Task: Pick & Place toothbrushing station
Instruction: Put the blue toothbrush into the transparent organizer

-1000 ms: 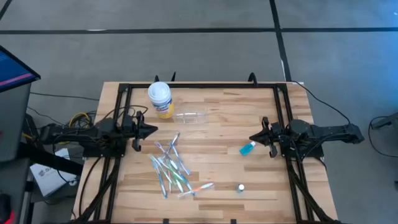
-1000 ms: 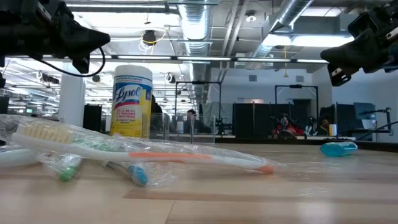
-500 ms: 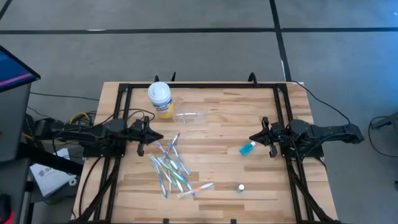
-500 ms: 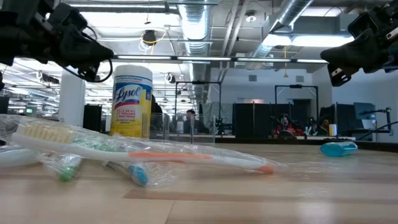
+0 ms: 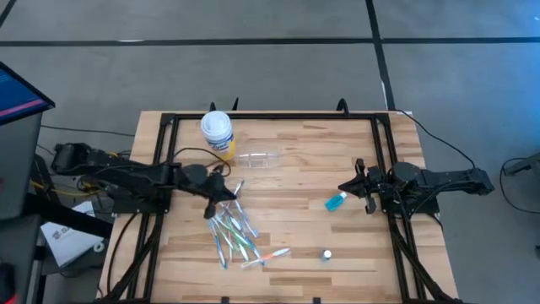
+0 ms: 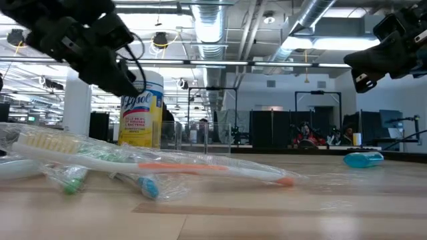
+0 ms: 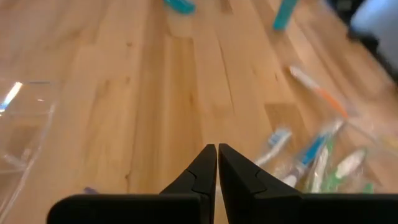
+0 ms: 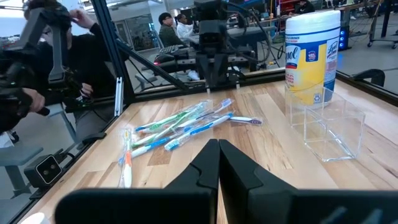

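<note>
Several thin white, blue and green toothbrushes [image 5: 234, 230] lie in a loose heap on the table's near left; they also show in the right wrist view [image 8: 186, 123] and the left wrist view [image 7: 314, 155]. A small clear plastic box stands upright near the far edge. A small blue tube [image 5: 336, 201] lies at the right, and a small white cap [image 5: 326, 253] lies nearer the front. My left gripper [image 5: 224, 194] is shut and empty, tipped down over the far end of the heap, with bare wood under its tips [image 7: 216, 154]. My right gripper [image 5: 346, 187] is shut and empty, just beyond the tube.
A yellow canister with a white lid [image 5: 217, 133] stands at the far left, just left of the box. Black frame rails [image 5: 270, 118] run along the far edge and both sides. A person [image 8: 37, 56] shows beyond the table's left side. Bare wood lies between heap and tube.
My left gripper has reached toward the table's right edge and gone down toward the far end of the toothbrush heap, tipping its fingers downward. The fingers have stayed shut. Nothing on the table has moved.
</note>
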